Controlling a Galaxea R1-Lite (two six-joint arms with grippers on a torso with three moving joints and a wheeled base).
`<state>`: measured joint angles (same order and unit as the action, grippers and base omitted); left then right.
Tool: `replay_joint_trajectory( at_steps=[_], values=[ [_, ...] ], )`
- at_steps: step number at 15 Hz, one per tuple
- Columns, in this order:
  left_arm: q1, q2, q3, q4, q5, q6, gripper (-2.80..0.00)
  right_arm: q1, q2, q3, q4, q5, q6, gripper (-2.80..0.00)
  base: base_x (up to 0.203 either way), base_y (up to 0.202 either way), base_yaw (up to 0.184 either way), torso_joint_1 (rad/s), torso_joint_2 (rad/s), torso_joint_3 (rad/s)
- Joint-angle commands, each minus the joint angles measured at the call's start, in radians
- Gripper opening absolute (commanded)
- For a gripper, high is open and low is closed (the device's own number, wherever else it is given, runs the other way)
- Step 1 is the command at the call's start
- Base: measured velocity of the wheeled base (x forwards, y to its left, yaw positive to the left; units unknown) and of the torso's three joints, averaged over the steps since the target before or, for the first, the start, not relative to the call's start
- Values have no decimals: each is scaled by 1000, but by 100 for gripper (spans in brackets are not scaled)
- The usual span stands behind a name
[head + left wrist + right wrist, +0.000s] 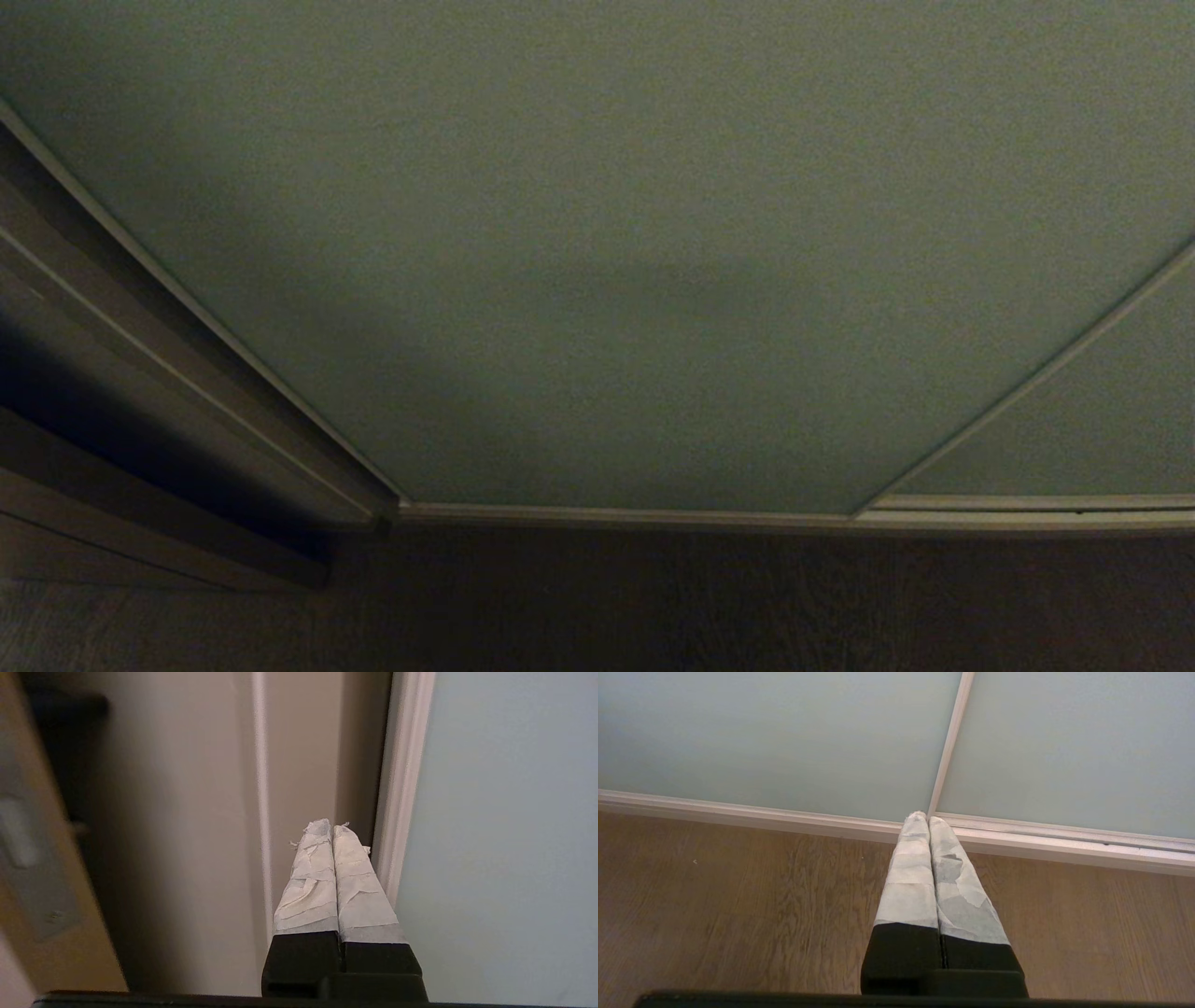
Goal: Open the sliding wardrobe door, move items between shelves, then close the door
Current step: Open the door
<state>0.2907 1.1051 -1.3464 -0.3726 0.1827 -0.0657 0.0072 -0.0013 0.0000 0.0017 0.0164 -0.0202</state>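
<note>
You have two pale grey-green panels before you in the head view: the sliding wardrobe door (597, 233) fills most of it, matte and finely grained, and a second panel (1102, 411) sits at 4 o'clock, parted from it by one slim off-white frame strip. A pale bottom rail (653, 515) runs along at 6 o'clock, with dark wood-grain floor (653, 607) below it. At 9 o'clock you see brown panelling (112, 373) in stepped flat strips.

Neither arm shows in the head view; only the wrist cameras give you the grippers. The left gripper (332, 826) has its two tape-wrapped fingers pressed together, holding nothing, their tips just beside the door's off-white frame edge (404, 788), which lies toward 2 o'clock of the tips, with beige panelling (187, 812) toward 10 o'clock. The right gripper (927, 817) is likewise pressed together and empty, pointing at the rail where the two panels meet, above a warm brown floor. That wrist view shows the floor's grain plainly; the head view leaves it dim.
</note>
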Motion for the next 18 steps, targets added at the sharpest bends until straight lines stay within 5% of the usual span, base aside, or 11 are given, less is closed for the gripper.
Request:
replay_joint_trajectory(
  at_steps=[1, 11, 18],
  values=[
    [4, 18, -1, 8, -7, -7, -280, 0, -2, 0, 0, 0, 0, -280, 0, 0, 0, 0, 0, 0],
    [19, 74, -25, 34, -60, -19, -280, 0, -2, 0, 0, 0, 0, -280, 0, 0, 0, 0, 0, 0],
    [19, 109, -42, 43, -169, -23, -280, 0, -2, 0, 0, 0, 0, -280, 0, 0, 0, 0, 0, 0]
  ],
)
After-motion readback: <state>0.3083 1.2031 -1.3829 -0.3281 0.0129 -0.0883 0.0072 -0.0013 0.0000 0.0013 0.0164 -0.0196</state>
